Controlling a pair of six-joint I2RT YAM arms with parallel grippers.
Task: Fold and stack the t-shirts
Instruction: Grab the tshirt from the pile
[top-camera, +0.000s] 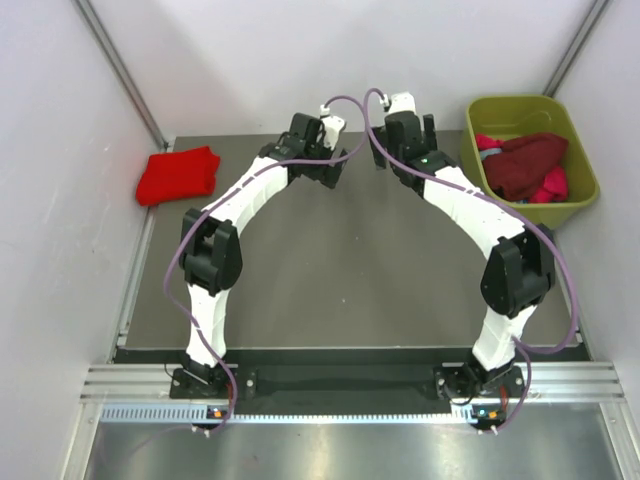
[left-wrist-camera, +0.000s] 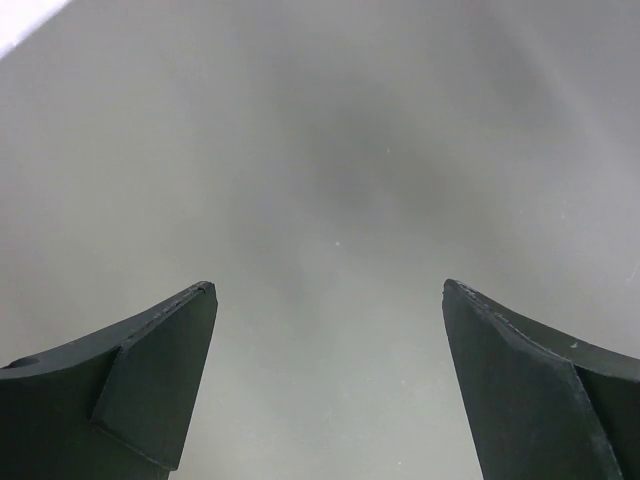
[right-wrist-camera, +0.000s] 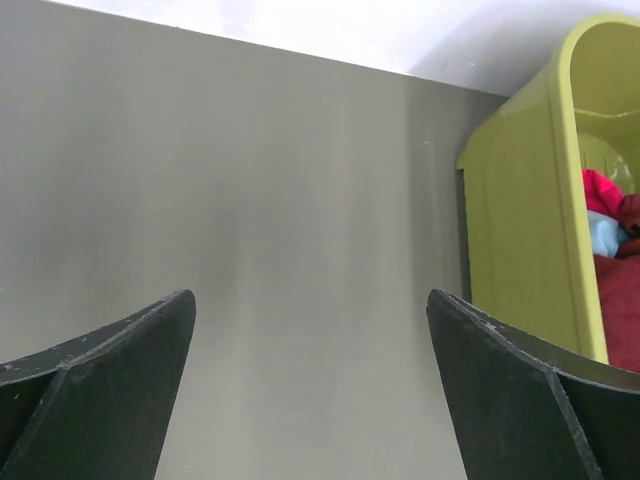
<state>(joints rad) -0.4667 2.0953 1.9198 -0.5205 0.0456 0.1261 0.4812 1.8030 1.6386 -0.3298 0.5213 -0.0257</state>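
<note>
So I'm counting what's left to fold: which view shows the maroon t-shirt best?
The top external view: the maroon t-shirt lies crumpled in the green tub, seen from above. The right wrist view catches only a sliver past the tub wall; the left wrist view shows none.

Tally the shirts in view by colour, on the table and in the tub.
red shirt, folded on the table: 1
maroon shirt, in the tub: 1
pink shirt, in the tub: 1
light blue shirt, in the tub: 1
Total: 4 seen; the pile may hide more.
</note>
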